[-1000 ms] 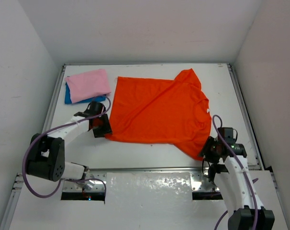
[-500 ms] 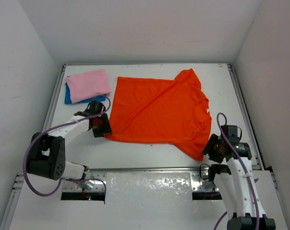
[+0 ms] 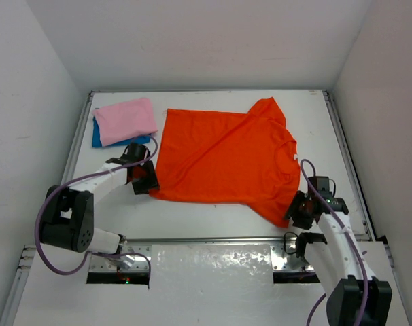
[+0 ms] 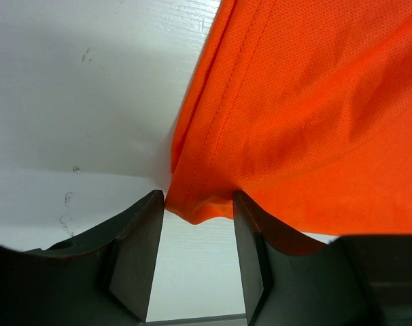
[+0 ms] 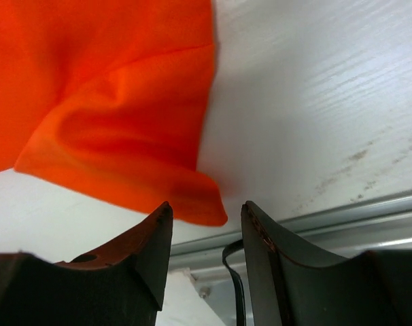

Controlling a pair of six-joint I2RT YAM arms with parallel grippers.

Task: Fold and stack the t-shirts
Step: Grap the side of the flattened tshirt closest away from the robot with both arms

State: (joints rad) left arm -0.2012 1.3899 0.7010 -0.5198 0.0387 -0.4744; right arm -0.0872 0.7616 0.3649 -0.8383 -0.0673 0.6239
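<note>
Folding looks partly done from overhead: the pink t-shirt (image 3: pixel 124 119) lies folded on the blue t-shirt (image 3: pixel 97 140) at the table's (image 3: pixel 213 212) far left corner, the orange t-shirt (image 3: pixel 226 159) flat and unfolded mid-table, left gripper (image 3: pixel 143 178) at its near left corner, right gripper (image 3: pixel 300 209) at its near right. Left wrist view: fingers (image 4: pixel 134 251) spread, straddling the hem corner; right wrist view: fingers (image 5: pixel 148 251) spread too, cloth tip at their gap.

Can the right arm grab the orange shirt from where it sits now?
Probably yes. The orange shirt has its near corner lying on the table just ahead of the right arm, whose jaws are open, almost between them. Nothing else is in the way.
</note>
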